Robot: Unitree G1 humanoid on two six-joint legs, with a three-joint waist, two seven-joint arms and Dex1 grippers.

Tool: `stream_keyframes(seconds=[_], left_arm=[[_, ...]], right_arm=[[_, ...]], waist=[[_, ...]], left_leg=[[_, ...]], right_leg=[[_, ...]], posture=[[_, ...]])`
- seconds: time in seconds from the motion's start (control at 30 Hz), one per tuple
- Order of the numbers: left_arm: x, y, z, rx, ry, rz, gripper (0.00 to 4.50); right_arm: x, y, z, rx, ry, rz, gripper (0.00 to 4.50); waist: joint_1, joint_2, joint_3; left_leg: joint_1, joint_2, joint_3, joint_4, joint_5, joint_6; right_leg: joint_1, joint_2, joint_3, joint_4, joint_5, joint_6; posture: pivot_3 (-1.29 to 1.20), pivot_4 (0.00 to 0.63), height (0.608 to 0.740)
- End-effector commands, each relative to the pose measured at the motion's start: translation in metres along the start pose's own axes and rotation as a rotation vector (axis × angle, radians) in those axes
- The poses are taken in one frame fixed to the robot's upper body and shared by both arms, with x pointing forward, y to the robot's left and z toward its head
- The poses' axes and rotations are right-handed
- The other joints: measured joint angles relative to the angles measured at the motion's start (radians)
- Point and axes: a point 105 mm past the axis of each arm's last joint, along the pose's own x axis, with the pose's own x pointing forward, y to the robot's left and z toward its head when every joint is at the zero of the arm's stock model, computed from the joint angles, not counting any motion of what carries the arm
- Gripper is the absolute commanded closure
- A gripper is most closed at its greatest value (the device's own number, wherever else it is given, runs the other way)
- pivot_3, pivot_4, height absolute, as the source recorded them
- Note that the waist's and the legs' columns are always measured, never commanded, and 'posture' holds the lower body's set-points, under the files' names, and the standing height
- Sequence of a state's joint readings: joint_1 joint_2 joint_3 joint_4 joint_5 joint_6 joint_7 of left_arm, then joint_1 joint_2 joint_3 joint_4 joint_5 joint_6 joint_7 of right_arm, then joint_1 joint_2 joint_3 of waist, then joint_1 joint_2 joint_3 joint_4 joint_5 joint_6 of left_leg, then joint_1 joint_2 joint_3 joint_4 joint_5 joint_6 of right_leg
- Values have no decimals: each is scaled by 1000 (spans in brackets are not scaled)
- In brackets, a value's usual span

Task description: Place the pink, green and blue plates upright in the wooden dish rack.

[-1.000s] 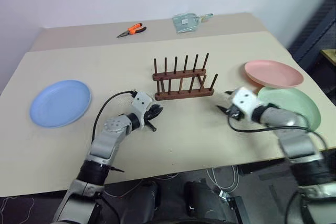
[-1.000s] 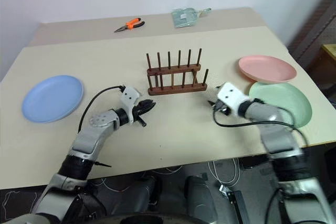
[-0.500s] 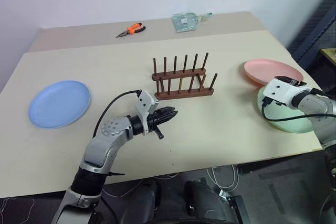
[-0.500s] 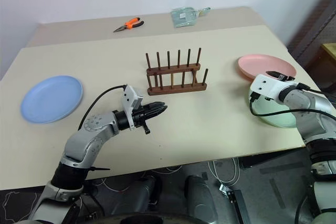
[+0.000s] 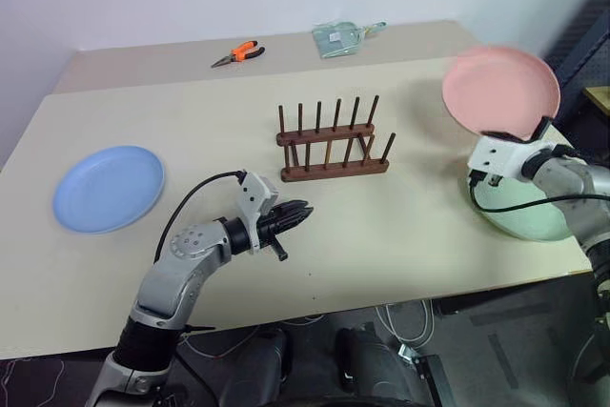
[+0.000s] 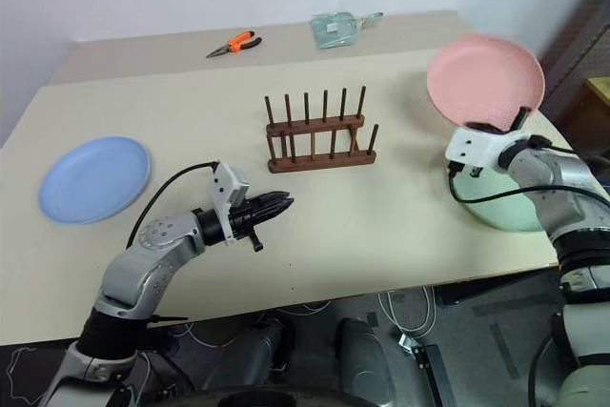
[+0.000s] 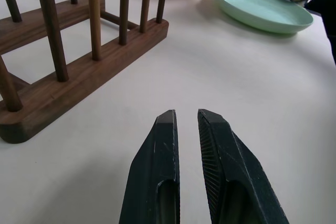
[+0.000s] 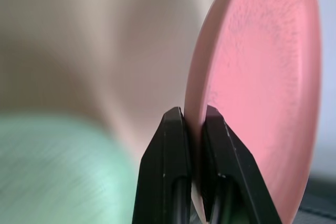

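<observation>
Because it must slot upright between the rack's (image 5: 333,141) pegs, the pink plate (image 5: 500,90) stands on edge, its rim pinched by the right gripper (image 8: 195,124); the left gripper (image 7: 187,121) waits empty, jaws nearly together.

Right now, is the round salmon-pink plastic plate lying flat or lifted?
Lifted and tipped nearly upright: the round salmon-pink plastic plate is off the table, its rim pinched by the right gripper.
</observation>
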State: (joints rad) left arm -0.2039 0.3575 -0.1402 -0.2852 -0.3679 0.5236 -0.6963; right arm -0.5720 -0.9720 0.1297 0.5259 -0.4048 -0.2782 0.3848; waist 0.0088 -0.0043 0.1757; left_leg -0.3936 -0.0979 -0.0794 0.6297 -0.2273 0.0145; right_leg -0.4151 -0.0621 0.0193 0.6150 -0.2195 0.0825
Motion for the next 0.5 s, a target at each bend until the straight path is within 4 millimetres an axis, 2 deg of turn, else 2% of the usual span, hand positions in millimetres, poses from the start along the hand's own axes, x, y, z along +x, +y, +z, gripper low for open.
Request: stream_keyframes(seconds=[0.03,0.07,0.1,0.13,0.2,0.37,0.5], left_arm=[[-6,6,14,29,-46,20,3885],[-6,8,14,31,-47,21,3885],[-6,9,15,35,-46,20,3885],[-6,10,15,38,-45,18,3885],[-6,10,16,43,-44,15,3885],[-5,10,15,47,-42,12,3885],[-7,7,13,46,-39,16,3885]], right_arm=[[-24,-58,102,696,-500,-138,4470],[-38,-60,129,896,-658,-51,4470],[-51,-59,150,1006,-770,46,4470],[-60,-57,164,1075,-834,118,4470],[-69,-53,178,1162,-893,211,4470],[-66,-48,185,1255,-883,297,4470],[-59,-42,185,1283,-855,335,4470]], waist=[[-7,-2,1],[-18,-2,2],[-21,-1,3],[-19,0,3],[-5,0,3],[7,0,3],[5,0,3]], left_leg=[[0,1,-1,0,0,0],[0,2,-1,0,0,0],[0,4,-2,0,0,0],[0,4,-2,0,-1,0],[-2,3,-4,0,-1,0],[-5,3,-3,3,-1,0],[-14,3,-1,3,-1,0]], right_leg=[[0,1,0,0,0,0],[0,2,0,0,1,1],[0,3,0,2,2,4],[-1,3,0,3,2,4],[-1,3,-3,2,2,4],[-2,0,-3,-1,0,0],[-13,0,-3,0,2,0]], posture=[[0,150,729],[0,150,729],[0,150,729],[0,150,729],[0,150,729],[0,150,729],[0,150,729]])
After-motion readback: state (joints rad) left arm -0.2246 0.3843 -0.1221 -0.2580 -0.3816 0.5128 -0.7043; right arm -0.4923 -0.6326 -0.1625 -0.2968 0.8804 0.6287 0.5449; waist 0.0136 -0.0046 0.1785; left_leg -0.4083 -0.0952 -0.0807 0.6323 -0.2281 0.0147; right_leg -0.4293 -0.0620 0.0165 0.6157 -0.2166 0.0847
